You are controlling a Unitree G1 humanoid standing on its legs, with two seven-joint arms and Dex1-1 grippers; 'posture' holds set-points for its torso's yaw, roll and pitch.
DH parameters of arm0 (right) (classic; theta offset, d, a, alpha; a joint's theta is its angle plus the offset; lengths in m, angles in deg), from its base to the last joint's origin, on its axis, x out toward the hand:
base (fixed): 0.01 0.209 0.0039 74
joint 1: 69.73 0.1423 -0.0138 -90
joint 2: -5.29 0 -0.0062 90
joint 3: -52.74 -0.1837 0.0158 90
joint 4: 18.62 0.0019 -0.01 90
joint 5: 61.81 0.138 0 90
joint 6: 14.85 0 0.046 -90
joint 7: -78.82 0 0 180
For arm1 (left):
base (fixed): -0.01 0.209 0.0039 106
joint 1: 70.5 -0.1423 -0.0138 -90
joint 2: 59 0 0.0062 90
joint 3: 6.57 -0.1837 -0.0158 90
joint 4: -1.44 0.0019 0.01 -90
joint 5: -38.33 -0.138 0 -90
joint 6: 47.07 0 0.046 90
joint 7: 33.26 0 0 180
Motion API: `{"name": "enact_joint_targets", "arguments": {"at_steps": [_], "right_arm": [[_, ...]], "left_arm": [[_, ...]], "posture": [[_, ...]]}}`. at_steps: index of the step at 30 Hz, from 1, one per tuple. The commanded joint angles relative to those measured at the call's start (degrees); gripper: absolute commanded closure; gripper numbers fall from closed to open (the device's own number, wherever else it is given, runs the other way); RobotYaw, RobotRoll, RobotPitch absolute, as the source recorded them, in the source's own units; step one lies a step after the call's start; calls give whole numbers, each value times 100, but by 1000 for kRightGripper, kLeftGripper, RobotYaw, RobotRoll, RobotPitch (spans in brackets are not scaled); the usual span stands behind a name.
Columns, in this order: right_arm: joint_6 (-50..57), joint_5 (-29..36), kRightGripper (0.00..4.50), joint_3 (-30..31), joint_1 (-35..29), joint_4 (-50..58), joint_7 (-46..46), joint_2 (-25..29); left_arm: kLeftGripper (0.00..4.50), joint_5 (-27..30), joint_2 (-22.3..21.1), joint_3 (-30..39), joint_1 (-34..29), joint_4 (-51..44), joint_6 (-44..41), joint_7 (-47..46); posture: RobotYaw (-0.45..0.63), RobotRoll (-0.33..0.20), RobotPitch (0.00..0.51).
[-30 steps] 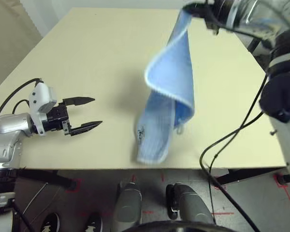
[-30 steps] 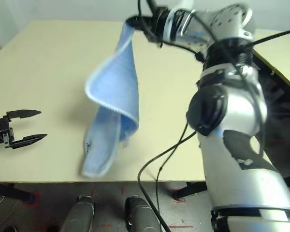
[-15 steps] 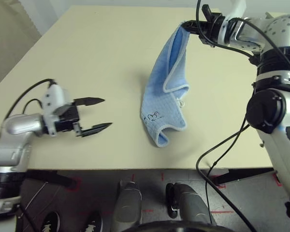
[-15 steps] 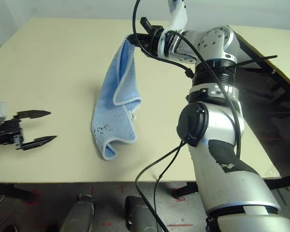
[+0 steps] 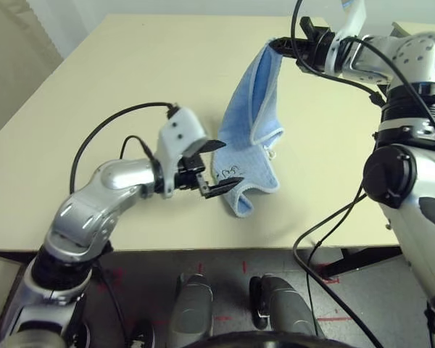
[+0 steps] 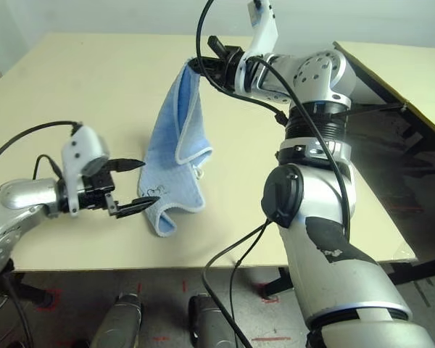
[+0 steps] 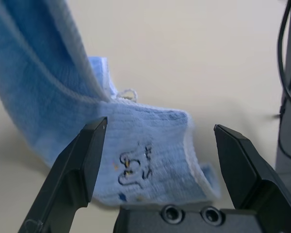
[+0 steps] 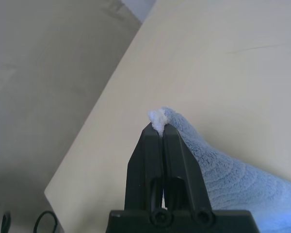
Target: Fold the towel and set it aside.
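The light blue towel (image 5: 251, 119) hangs from one corner, its lower end folded over and resting on the table (image 5: 130, 65) near the front edge. My right gripper (image 5: 275, 46) is raised over the table's far right and is shut on that top corner (image 8: 156, 118). A dark embroidered motif (image 7: 135, 164) and a little white loop (image 7: 128, 93) show on the lower part. My left gripper (image 5: 229, 164) is open, level with the towel's lower left edge, one fingertip (image 7: 98, 127) on either side of the motif and the cloth just beyond them.
Black cables (image 5: 333, 217) hang beside my right arm at the table's right edge. Bare tabletop stretches to the left and behind the towel. The table's front edge (image 5: 203, 250) runs just below the towel's lowest fold.
My left arm has swung right across the table, bringing the open gripper from far left up to the towel's lower edge. The towel has stopped swinging and hangs still.
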Motion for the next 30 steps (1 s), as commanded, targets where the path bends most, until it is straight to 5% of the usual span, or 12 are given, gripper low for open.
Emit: {"name": "enact_joint_targets", "arguments": {"at_steps": [1,10,29,30], "right_arm": [[-19,27,4458,30,-111,140,-36,1],[-114,34,4458,15,-134,155,-112,21],[-22,111,4458,16,-179,329,-182,25],[-16,113,4500,29,-183,345,-196,19]], "left_arm": [[0,-572,-278,-778,201,19,91,182],[0,-1862,-160,-1930,468,496,921,351],[0,-2631,98,-1846,58,1162,1653,728],[387,-2569,179,-1804,31,1132,1547,725]], "posture": [[93,0,129],[79,0,122],[75,0,117],[75,0,117]]}}
